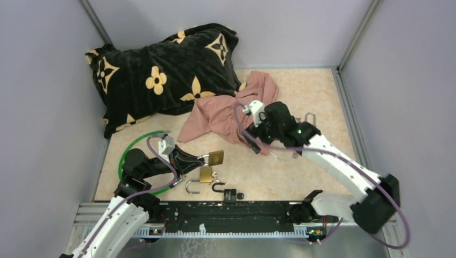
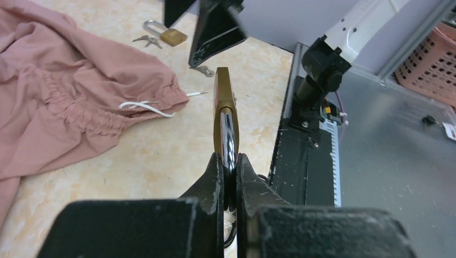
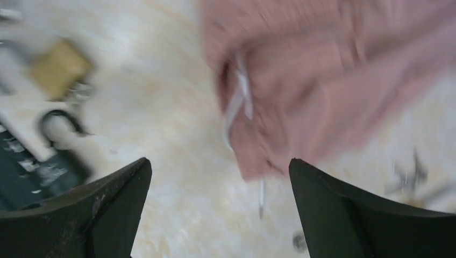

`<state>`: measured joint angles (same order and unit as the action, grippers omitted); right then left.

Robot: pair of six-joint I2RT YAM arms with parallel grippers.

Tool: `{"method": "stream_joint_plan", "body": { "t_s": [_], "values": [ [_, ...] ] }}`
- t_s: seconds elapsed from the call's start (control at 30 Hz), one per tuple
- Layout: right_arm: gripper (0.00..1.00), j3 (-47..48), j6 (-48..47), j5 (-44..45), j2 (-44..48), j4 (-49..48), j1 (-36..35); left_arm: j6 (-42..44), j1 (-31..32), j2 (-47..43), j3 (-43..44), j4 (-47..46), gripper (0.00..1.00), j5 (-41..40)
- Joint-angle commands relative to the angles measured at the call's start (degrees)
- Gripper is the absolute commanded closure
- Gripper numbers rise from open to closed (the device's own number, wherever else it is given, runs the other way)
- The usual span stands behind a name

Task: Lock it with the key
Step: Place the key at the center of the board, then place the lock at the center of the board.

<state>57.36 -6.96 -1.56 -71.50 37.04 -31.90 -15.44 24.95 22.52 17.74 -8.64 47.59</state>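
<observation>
Four locks. One brass padlock [image 1: 216, 157] is clamped by its shackle in the closed left end effector [image 2: 230, 164], near 7 o'clock. A brass lock [image 1: 206, 174] and a black lock [image 1: 230, 194] lie on the surface [image 1: 322, 91] at 6. The fourth lock [image 1: 310, 117], with keys [image 2: 144, 38], is at 3. The right end effector [image 3: 219, 166] is wide open and empty, over one pink cloth [image 1: 215, 115].
</observation>
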Motion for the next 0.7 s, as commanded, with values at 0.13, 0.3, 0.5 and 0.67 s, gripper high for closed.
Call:
{"method": "stream_joint_plan", "body": {
  "t_s": [0.13,0.3,0.5,0.67],
  "values": [
    [0.02,-3.08,-20.68,-3.01,14.66,-23.73,-28.60,-6.60,-0.32,0.70,1.31,-6.42,1.00,-5.49],
    [0.01,-5.45,-32.05,12.55,11.50,-29.22,-41.17,-14.45,-0.60,0.81,1.95,-6.42,1.00,-5.60],
    [0.02,-9.03,-40.38,18.91,7.42,-42.61,-44.39,-14.82,-0.69,1.10,1.76,-8.39,1.00,-6.76],
    [0.02,-9.80,-42.39,20.45,4.11,-47.21,-44.48,-17.35,-0.69,1.34,1.60,-8.08,1.00,-6.18]
  ]
}}
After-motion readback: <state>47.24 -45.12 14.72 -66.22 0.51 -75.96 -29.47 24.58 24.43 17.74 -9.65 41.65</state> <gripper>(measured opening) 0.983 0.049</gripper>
